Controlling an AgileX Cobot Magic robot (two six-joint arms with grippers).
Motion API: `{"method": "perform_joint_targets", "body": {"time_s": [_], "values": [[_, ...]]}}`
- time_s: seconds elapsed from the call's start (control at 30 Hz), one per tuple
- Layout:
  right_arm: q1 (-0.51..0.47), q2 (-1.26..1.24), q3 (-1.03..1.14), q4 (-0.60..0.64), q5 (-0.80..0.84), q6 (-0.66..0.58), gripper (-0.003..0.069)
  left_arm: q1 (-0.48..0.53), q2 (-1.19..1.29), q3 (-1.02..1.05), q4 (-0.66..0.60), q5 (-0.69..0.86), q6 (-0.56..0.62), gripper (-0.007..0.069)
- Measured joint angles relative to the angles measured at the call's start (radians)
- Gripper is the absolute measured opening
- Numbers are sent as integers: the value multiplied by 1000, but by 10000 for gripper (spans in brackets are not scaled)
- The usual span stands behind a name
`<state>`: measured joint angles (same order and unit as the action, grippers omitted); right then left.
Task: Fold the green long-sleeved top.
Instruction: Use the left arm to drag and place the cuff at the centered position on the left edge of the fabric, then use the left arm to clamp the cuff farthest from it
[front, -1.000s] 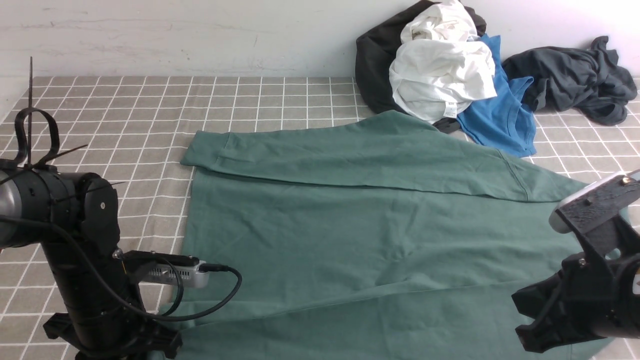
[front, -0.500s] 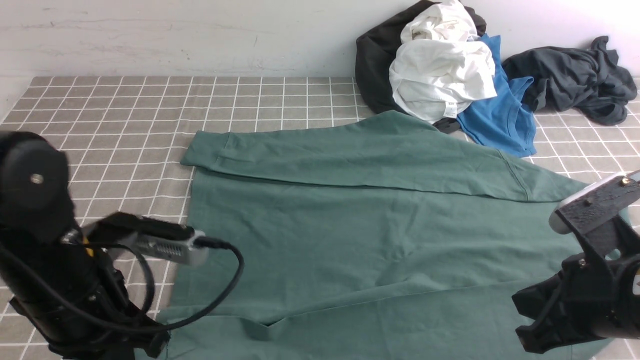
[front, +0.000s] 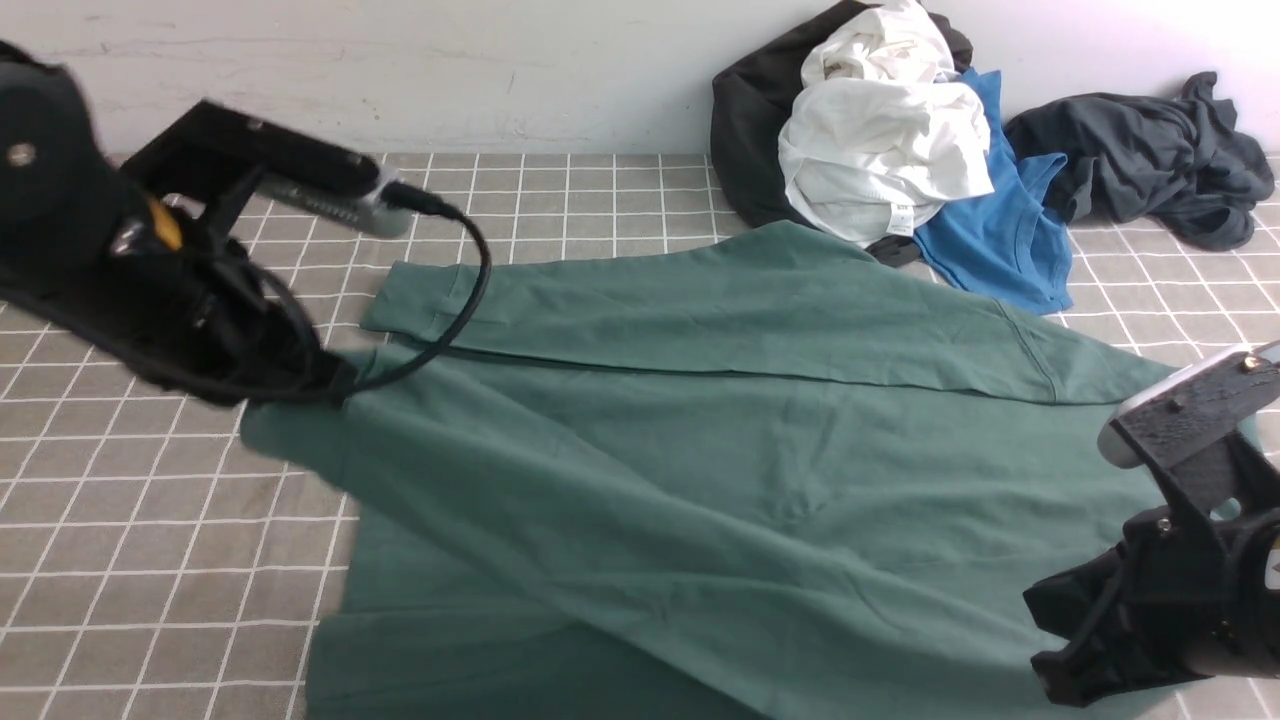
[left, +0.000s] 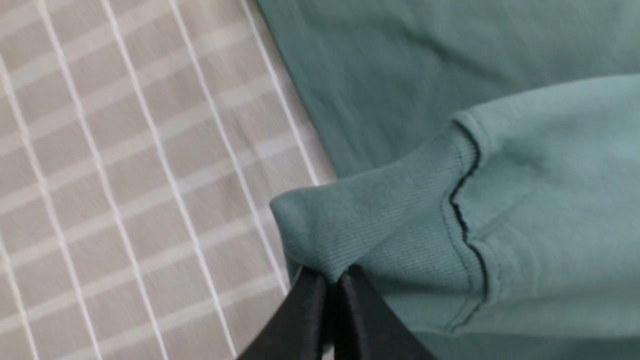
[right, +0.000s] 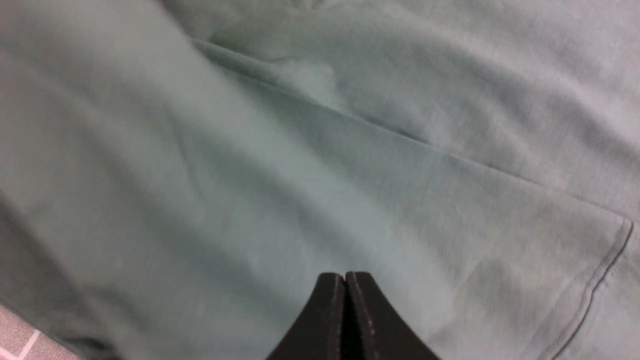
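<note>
Green long-sleeved top (front: 700, 450): spread from the centre to the lower edge of the frame. Upper-centre band lies folded over the body; judged done. Near part is raised, slanting to left of centre; this second fold appears under way, final folding outstanding. Left gripper (left: 332, 277): closed on a cuffed end, probably a sleeve, tips partly obscured. Right gripper (right: 345, 276): closed, no cloth visibly pinched.

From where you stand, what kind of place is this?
Probably a robot cloth-folding workstation: a grey table with a white grid, a rumpled white cloth garment by a plain white wall.
</note>
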<state>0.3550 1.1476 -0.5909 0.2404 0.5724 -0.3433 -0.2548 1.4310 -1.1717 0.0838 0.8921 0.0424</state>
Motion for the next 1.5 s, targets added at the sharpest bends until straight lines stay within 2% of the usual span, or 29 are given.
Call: {"method": "perform_joint_targets", "body": {"time_s": [0.1,0.2,0.3,0.37,0.5,0.57,0.83,0.97,1.07,1.13,1.17,1.27,1.33,1.5], "values": [[0,0,0,0,0,0,-10,33,156,-67,26,-70,-35,8],[0,0,0,0,0,0,-10,58,297,-118,34,-91,-42,65],[0,0,0,-9,-4,0,-10,78,423,-201,40,-15,-42,177],[0,0,0,-27,-13,0,-8,85,471,-254,44,89,-42,256],[-11,6,-6,-49,-60,52,8,85,489,-302,43,205,-42,342],[-37,31,-37,-69,-88,106,42,85,485,-309,28,229,-32,365],[-235,369,-215,-185,-49,291,333,85,484,-309,-166,232,91,371],[-260,523,-221,-185,-61,374,374,85,484,-304,-211,230,118,373],[-260,576,-224,-182,-84,388,367,85,484,-304,-217,229,124,373],[-260,589,-233,-183,-114,393,333,85,484,-304,-218,228,125,373],[-260,593,-235,-187,-124,394,290,85,484,-304,-218,224,125,373],[-265,594,-235,-224,-143,398,97,85,484,-304,-219,183,125,373],[-270,586,-234,-240,-147,407,26,85,484,-304,-220,158,125,373],[-297,496,-231,-312,-105,463,-6,85,484,-304,-220,128,125,373]]}}
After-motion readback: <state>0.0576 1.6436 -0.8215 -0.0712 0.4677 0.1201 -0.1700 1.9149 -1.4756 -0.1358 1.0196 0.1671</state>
